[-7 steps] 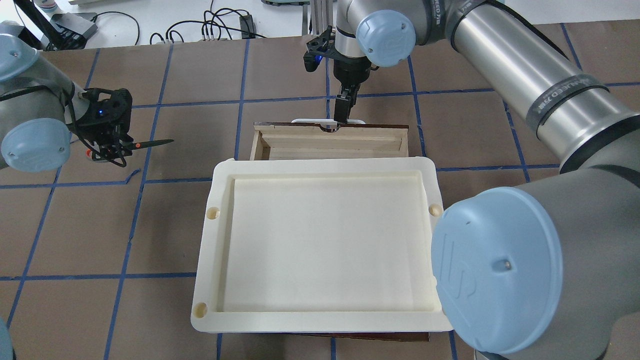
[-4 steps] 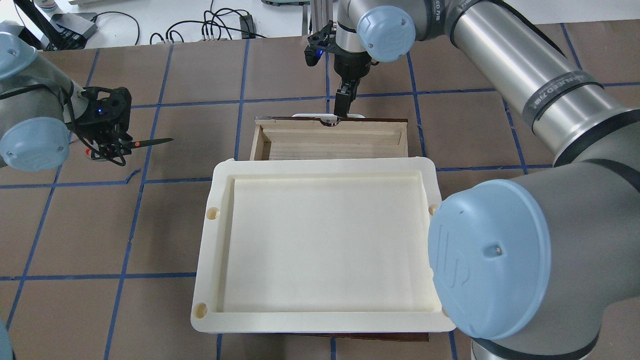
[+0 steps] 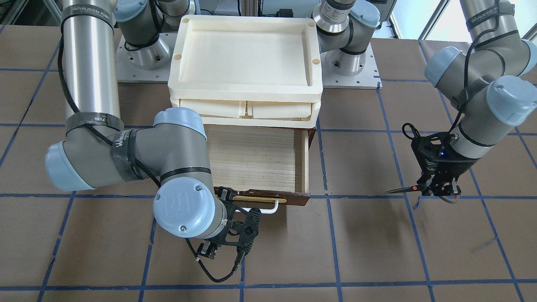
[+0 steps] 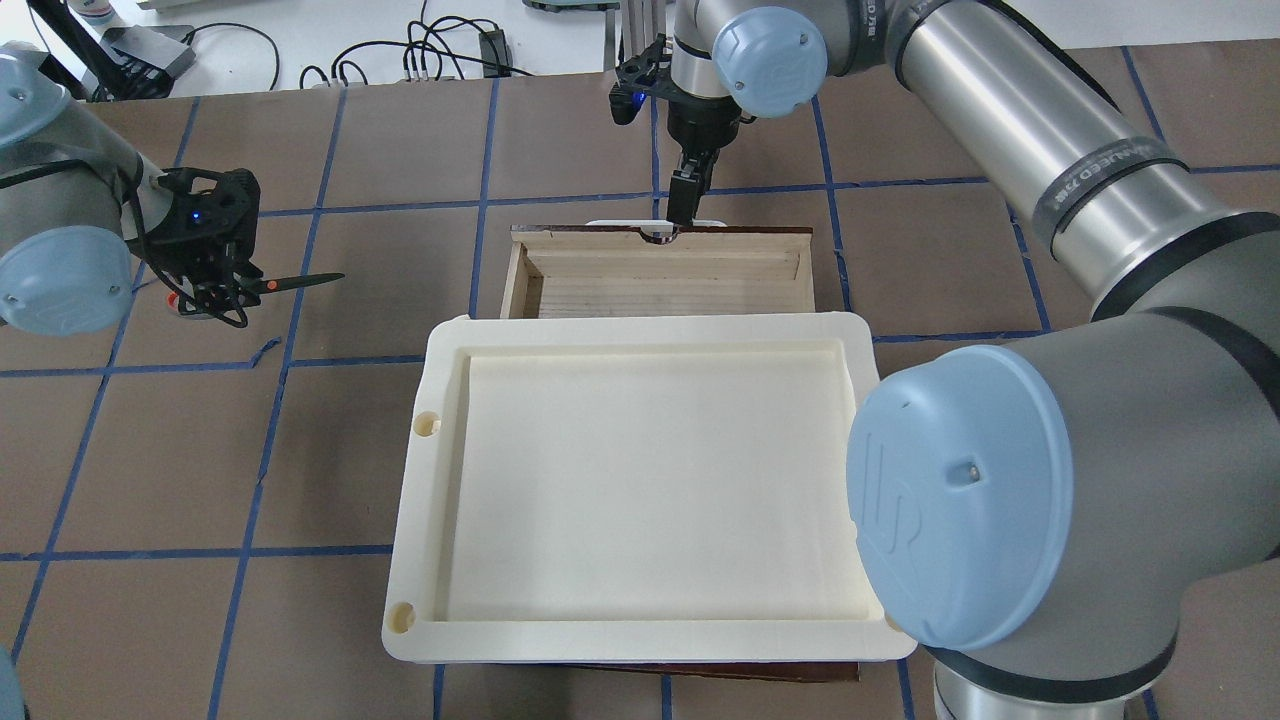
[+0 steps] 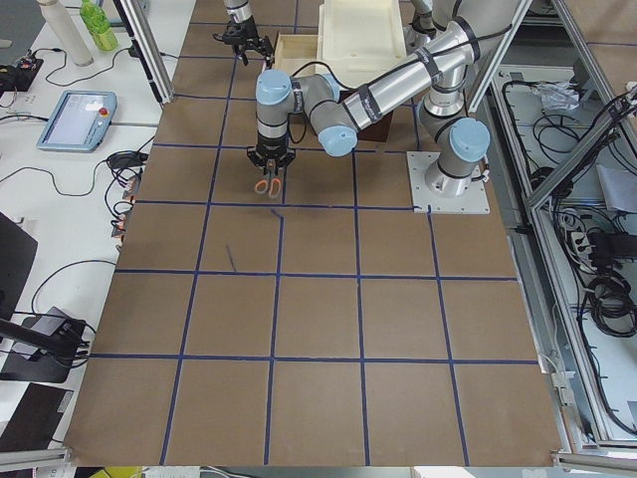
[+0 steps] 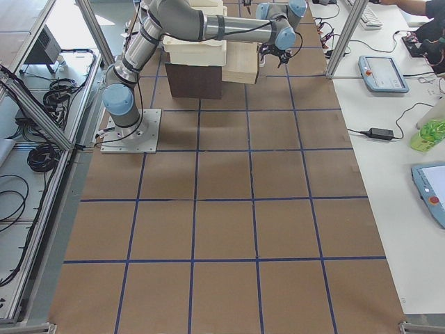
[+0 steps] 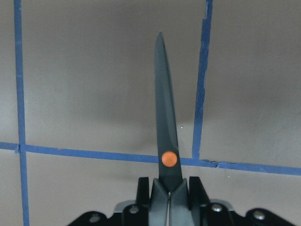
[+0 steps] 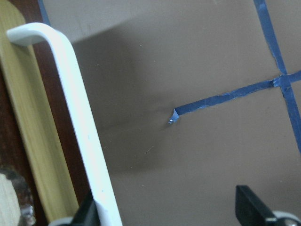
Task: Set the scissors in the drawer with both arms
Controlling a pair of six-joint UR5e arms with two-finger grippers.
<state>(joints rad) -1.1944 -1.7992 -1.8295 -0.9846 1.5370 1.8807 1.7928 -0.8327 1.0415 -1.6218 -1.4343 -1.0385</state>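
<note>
two arms. my left gripper [image 7: 168, 188] clamped on one scissors [image 7: 164, 122] — held above table [image 4: 400, 150], well apart from one drawer [image 4: 520, 280]. drawer open — my right gripper [image 4: 683, 212] spread around its handle [image 8: 80, 122].

We see the drawer [image 3: 260, 157] open, our right gripper [image 3: 226, 198] at its white handle [image 3: 265, 209]. Well apart, our left gripper [image 3: 438, 188] clasps the scissors [image 3: 402, 190].

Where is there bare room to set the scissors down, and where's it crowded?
Free: the floor of the drawer, bordered by its side walls and the cream trays; and the table between the drawer and the left gripper holding the scissors. Crowded: the drawer front, where the right gripper sits at the white handle and the right arm overhangs one corner.
</note>
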